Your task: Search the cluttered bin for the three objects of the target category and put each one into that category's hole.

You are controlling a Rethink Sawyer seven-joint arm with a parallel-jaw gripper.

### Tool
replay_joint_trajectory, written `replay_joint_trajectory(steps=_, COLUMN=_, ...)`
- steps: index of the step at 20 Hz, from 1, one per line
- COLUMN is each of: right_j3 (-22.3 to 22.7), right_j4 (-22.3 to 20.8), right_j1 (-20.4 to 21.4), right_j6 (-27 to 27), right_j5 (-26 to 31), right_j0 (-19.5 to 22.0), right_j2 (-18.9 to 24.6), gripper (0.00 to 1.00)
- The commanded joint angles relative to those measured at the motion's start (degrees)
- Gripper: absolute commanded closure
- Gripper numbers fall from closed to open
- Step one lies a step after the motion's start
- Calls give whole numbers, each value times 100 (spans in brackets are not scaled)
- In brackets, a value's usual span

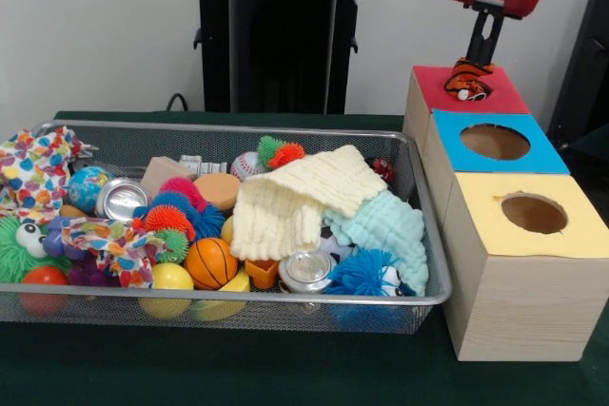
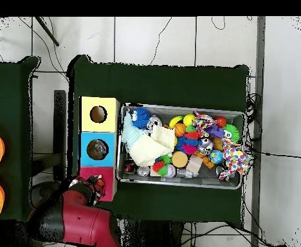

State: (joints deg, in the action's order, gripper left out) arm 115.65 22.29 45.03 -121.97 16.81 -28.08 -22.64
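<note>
My gripper [image 1: 479, 62] hangs from the red arm over the red box [image 1: 504, 98], the farthest of three wooden boxes. An orange and black striped toy [image 1: 468, 81] sits right under the gripper, at the red box's hole. The gripper holds the toy. The blue box [image 1: 544, 162] and the yellow box [image 1: 575, 235] each have an open round hole. In the overhead view the arm [image 2: 82, 212] covers most of the red box [image 2: 112, 175], with the toy [image 2: 99, 185] at its tip.
The wire mesh bin [image 1: 238, 128] holds a cream cloth [image 1: 295, 202], a mint cloth [image 1: 390, 230], a small basketball [image 1: 210, 262], two cans [image 1: 121, 199] [image 1: 306, 271], spiky balls and a spotted cloth [image 1: 33, 168] draped over its left end. Bin and boxes stand side by side on green cloth.
</note>
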Motion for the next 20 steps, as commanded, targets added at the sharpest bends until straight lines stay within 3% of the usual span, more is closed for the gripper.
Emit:
replay_joint_trajectory(steps=1, right_j3=29, right_j4=-52, right_j1=-195, right_j6=-951, right_j5=186, right_j0=167, right_j2=200, gripper=100)
replay_joint_trajectory(steps=7, right_j3=161, right_j4=-15, right_j1=-583, right_j6=-988, right_j5=-541, right_j0=407, right_j2=572, gripper=100)
replay_joint_trajectory(steps=15, right_j3=-78, right_j4=68, right_j1=-1288, right_j6=-1143, right_j5=-1167, right_j0=417, right_j2=703, gripper=100)
replay_joint_trajectory(steps=20, right_j3=-70, right_j4=109, right_j1=-1473, right_j6=-1171, right_j5=-1443, right_j0=471, right_j2=821, gripper=100)
